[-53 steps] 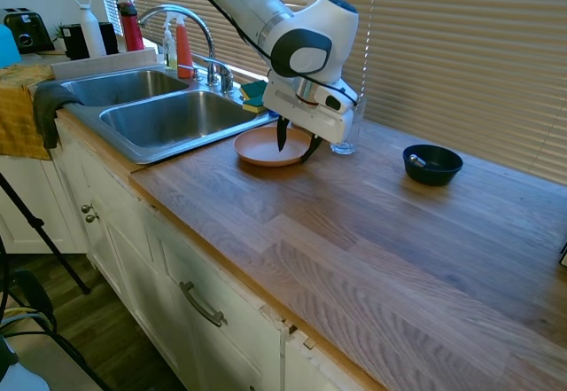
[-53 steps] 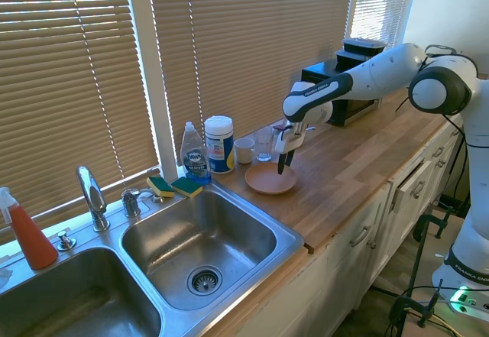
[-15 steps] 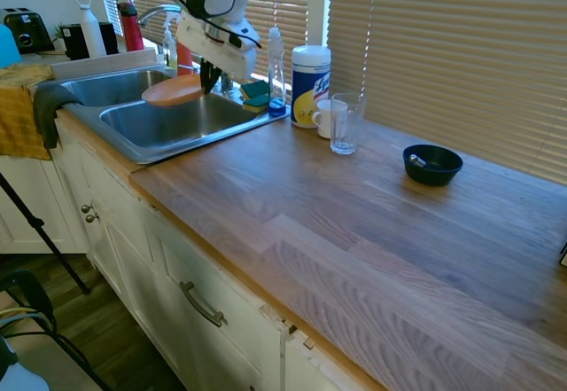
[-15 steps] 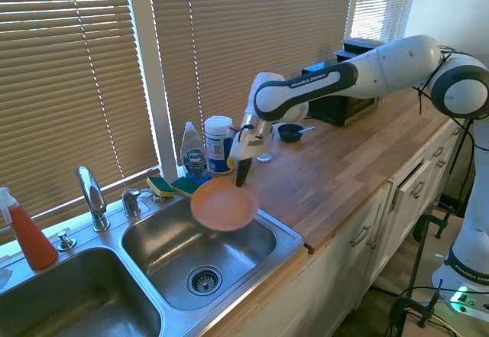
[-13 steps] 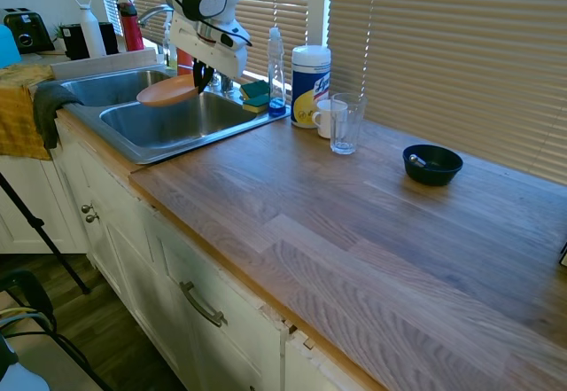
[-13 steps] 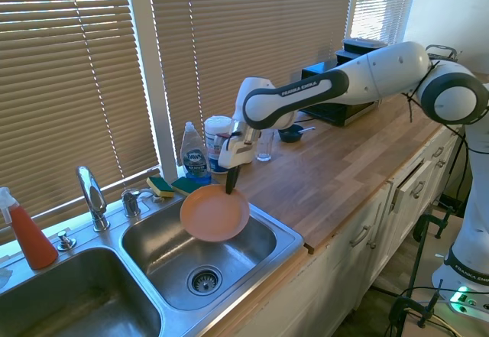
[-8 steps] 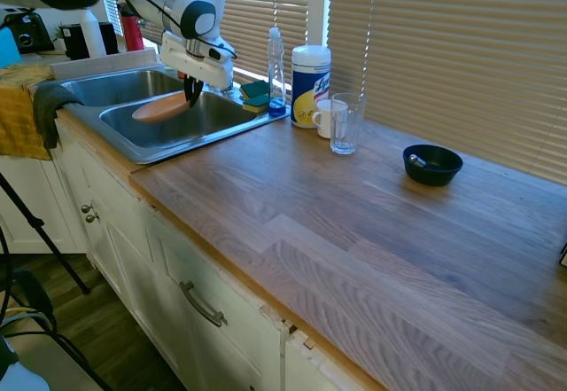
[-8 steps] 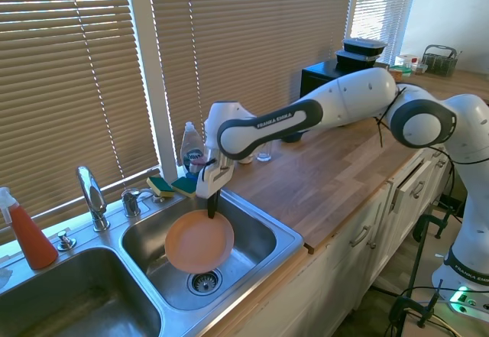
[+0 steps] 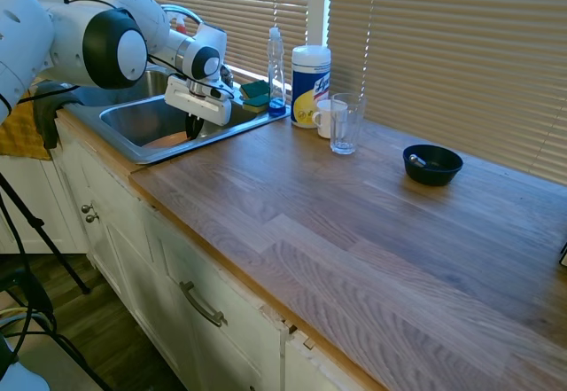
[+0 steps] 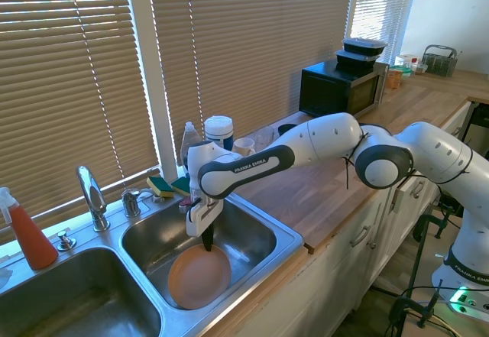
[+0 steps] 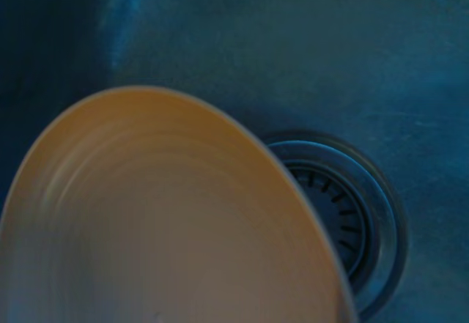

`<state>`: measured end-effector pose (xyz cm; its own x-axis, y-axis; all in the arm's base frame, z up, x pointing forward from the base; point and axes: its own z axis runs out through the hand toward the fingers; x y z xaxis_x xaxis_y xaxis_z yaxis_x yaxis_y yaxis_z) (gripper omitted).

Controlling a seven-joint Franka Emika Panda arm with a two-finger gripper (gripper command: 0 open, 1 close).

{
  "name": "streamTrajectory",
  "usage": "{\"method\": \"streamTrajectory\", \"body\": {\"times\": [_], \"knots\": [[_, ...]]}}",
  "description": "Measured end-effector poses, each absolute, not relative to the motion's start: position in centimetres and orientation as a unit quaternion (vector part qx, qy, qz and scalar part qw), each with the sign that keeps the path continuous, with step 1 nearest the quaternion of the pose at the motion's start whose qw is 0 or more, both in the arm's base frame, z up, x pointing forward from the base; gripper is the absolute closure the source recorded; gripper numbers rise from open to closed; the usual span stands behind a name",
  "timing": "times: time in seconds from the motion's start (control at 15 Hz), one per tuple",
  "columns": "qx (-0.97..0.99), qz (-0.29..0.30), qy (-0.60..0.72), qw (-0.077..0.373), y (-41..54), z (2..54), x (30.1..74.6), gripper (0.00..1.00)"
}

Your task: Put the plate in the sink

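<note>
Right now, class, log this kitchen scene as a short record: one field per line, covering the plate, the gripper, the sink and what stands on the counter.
plate: salmon-orange plate, low inside the sink's right-hand basin in the second exterior view, partly covering the drain
gripper: gripper shut on the plate's rim
sink: steel two-basin sink, faucet behind it
counter: drinking glass, dark blue bowl
task state: plate in basin, not yet released

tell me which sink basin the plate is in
The basin nearer the wooden countertop, the one the gripper reaches into; the salmon-orange plate sits low inside it. The other basin, beside the red bottle, holds no plate.
</note>
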<state>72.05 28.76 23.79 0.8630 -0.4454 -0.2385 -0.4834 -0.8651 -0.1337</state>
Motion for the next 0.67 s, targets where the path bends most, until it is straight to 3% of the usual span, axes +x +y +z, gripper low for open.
{"method": "streamTrajectory", "body": {"times": [0.67], "knots": [[-0.958,0.088,0.253,0.102,28.4,25.3,72.8,0.0]]}}
